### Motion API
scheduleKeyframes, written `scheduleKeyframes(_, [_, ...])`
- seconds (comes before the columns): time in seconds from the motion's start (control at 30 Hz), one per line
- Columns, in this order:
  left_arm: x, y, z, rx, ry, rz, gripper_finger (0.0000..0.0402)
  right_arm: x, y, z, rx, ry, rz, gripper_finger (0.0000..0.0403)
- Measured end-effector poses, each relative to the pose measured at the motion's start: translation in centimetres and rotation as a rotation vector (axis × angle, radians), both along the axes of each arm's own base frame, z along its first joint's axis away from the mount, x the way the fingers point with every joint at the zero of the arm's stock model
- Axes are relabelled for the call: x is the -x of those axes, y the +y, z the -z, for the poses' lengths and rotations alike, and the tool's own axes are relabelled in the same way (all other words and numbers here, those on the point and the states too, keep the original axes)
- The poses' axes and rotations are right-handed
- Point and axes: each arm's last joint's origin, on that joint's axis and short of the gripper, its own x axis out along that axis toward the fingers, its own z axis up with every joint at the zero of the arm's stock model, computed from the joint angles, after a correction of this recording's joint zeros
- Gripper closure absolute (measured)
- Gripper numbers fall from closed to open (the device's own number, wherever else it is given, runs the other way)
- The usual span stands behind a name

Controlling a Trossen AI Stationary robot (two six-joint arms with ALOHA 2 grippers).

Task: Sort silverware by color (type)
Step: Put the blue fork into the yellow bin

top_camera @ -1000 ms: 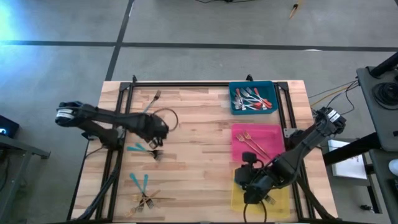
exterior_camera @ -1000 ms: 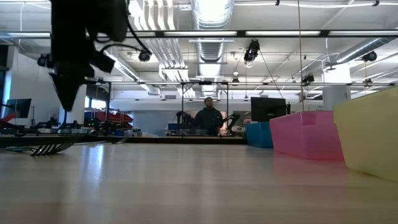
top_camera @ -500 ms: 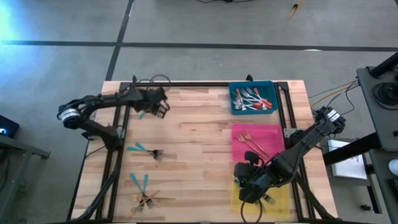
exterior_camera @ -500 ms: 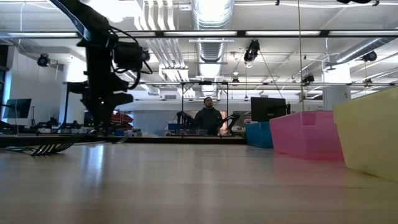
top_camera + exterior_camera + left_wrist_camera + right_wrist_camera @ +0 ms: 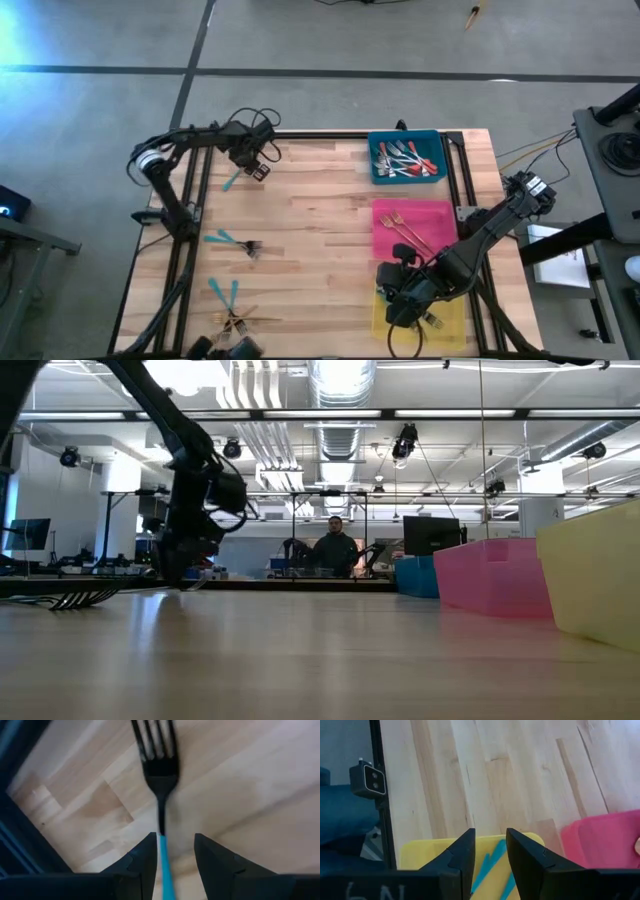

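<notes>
My left gripper (image 5: 256, 165) (image 5: 175, 845) hangs low over the table's far-left corner, open. A teal-handled fork (image 5: 161, 775) with dark tines runs between its fingers. The fork's teal handle (image 5: 232, 180) sticks out on the near-left side of the gripper. Two more teal forks lie on the table's left side. Two teal forks (image 5: 225, 292) and gold forks (image 5: 238, 322) lie at the near-left. My right gripper (image 5: 398, 300) (image 5: 491, 845) is open above the yellow tray (image 5: 450, 318), which holds teal forks (image 5: 492, 865). My left gripper has the fork's teal handle (image 5: 163, 865) between its open fingers, close beside one finger (image 5: 145, 862) and well apart from the other. The fingers come from above, and the fork lies along them. Whether that finger touches the handle, I cannot tell.
The blue tray (image 5: 430, 140) at the far right holds red-handled forks. The pink tray (image 5: 440, 212) in front of it holds gold forks. A dark frame rail (image 5: 300, 134) runs along the far edge. Bare wood lies in the table's middle. A person stands far behind the table (image 5: 335, 550).
My left gripper came down from beside the teal forks on the table's left side and swung toward the far-left corner, turning as it went. No teal fork went along with it; each stayed where it lay.
</notes>
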Motion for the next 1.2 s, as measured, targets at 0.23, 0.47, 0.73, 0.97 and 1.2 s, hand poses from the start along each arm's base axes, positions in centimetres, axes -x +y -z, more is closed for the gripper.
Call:
scheduleKeyframes(0.23, [1.0, 2.3, 1.3, 0.084, 0.022, -0.026, 0.0288, 0.0, -0.1, 0.0, 0.002, 0.0, 0.0, 0.0307])
scheduleKeyframes(0.47, [0.7, 3.0, 0.8, 0.142, -0.056, 0.013, 0.0302, -0.1, -0.2, 0.0, 0.008, -0.001, -0.006, 0.0307])
scheduleKeyframes(0.73, [2.7, 4.0, 2.5, 0.242, -0.155, -0.154, 0.0395, -0.1, -0.2, 0.0, 0.001, -0.002, 0.003, 0.0309])
scheduleKeyframes(0.97, [2.3, 4.0, 0.8, 0.211, -0.185, -0.177, 0.04, -0.1, -0.2, 0.0, -0.004, 0.0, 0.013, 0.0317])
scheduleKeyframes(1.2, [0.6, 2.5, -4.8, 0.046, -0.338, -0.102, 0.0401, -0.1, -0.2, 0.0, 0.009, -0.003, -0.005, 0.0328])
